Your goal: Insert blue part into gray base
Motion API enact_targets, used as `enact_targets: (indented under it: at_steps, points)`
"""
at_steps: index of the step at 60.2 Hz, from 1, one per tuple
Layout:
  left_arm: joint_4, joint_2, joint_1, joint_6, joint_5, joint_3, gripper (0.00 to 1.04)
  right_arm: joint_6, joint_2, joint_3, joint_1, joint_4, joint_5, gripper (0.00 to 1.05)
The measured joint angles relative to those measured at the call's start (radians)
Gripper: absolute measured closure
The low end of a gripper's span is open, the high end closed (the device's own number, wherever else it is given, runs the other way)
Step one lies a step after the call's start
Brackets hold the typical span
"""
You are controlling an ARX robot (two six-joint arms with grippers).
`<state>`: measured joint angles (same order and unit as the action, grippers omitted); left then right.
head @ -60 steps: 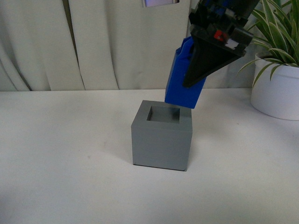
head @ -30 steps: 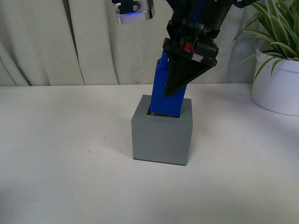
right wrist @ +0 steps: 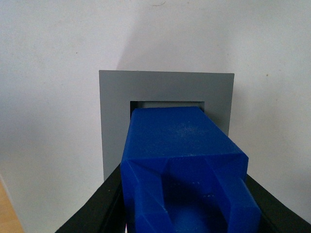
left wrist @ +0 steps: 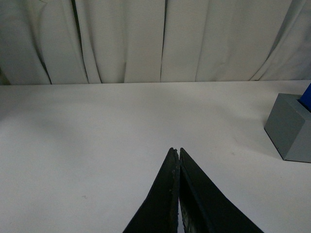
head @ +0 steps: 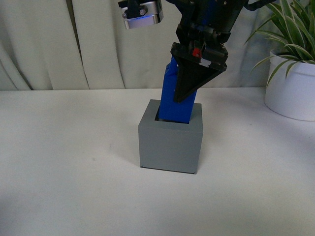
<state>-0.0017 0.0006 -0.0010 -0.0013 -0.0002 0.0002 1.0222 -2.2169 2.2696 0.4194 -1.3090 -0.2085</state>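
The gray base (head: 171,145) stands on the white table in the middle of the front view. The blue part (head: 173,101) leans slightly, its lower end down inside the base's square hole, most of its length still above the rim. My right gripper (head: 186,93) is shut on its upper half. From the right wrist, the blue part (right wrist: 180,160) fills the gap between the black fingers (right wrist: 99,208), with the gray base (right wrist: 114,116) below it. My left gripper (left wrist: 175,150) is shut on nothing, over bare table well to the left of the base (left wrist: 290,128).
A white pot (head: 291,93) with a striped green plant stands at the back right. Pale curtains (head: 98,44) close off the far table edge. A camera module with a blue light (head: 141,14) hangs above the base.
The right gripper carried the blue part from above the base's right rear corner leftward and down into the hole. Over the last half second it has hardly moved.
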Motion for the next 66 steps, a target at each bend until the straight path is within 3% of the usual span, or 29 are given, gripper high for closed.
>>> enact_targets:
  at_steps: [23,34,41,53,66]
  points:
    - [0.000,0.000,0.000,0.000,0.000,0.000,1.01,-0.013,-0.004,-0.031,0.000,0.030,0.010,0.58]
    - [0.000,0.000,0.000,0.000,0.000,0.000,1.01,-0.018,0.000,-0.037,-0.007,0.058,-0.015,0.23]
    - [0.000,0.000,0.000,0.000,0.000,0.000,1.01,-0.032,0.029,-0.072,-0.021,0.101,-0.065,0.07]
    - [0.000,0.000,0.000,0.000,0.000,0.000,1.01,-0.064,0.198,-0.248,-0.058,0.253,-0.167,0.09]
    - [0.000,0.000,0.000,0.000,0.000,0.000,1.01,-0.185,0.451,-0.603,-0.130,0.575,-0.290,0.09]
